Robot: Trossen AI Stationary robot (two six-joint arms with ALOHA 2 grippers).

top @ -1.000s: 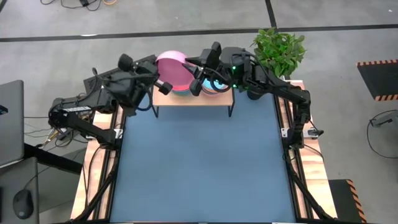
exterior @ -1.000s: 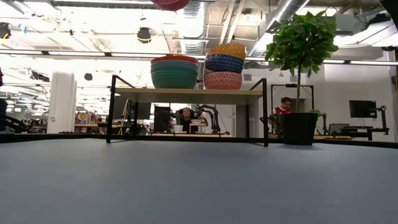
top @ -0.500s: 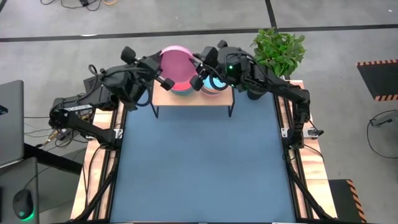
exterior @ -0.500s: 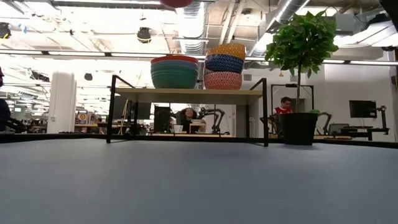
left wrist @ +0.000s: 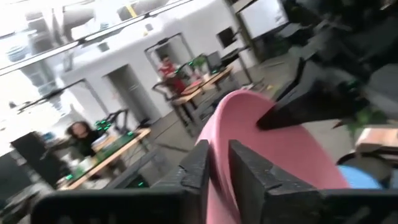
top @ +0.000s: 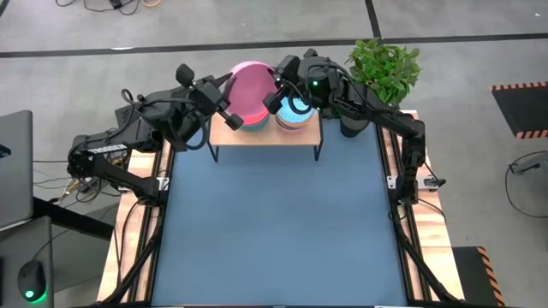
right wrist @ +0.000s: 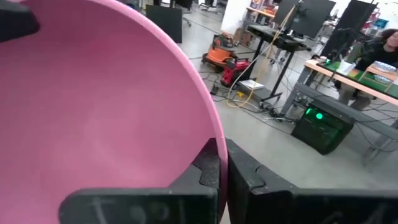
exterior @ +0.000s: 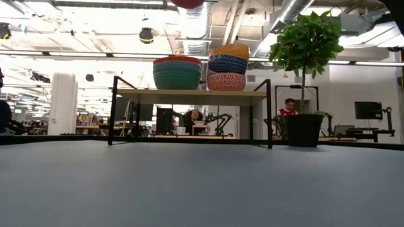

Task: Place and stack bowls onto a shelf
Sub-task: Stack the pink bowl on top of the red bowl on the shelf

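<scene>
Blue-topped table [top: 274, 222] with wooden edges, in a wide workshop with grey floor and bright ceiling lights. At the far edge, the shelf [top: 265, 135]: light-wood board on thin black legs, seen level across the table in the low view [exterior: 189, 94]. Beside it at the right, a potted plant [top: 383, 70], leafy and tall in a dark pot.

On the shelf, two stacks side by side. Left stack of plain larger bowls [exterior: 177, 73], green lowest with a red rim on top. Right stack of patterned smaller bowls [exterior: 227, 67]: orange-patterned at the base, dark blue above, yellow on top.

Above the left stack, a pink bowl [top: 251, 91], tilted, held aloft between both arms. Only its underside edge in the low view [exterior: 187, 3], at the very top, well clear of the stack.

Left gripper [top: 228, 115] reaching in from the left, fingers pinched on the pink bowl's rim; in the left wrist view, the two dark fingers [left wrist: 249, 171] closed over the pink edge [left wrist: 273, 155]. Right gripper [top: 276, 96] coming from the right, likewise clamped on the opposite rim; in the right wrist view, fingers [right wrist: 239, 171] nipping the pink wall [right wrist: 99, 118], one inside and one outside.

Beyond the table, desks, monitors and seated people [exterior: 290, 106] in the background.
</scene>
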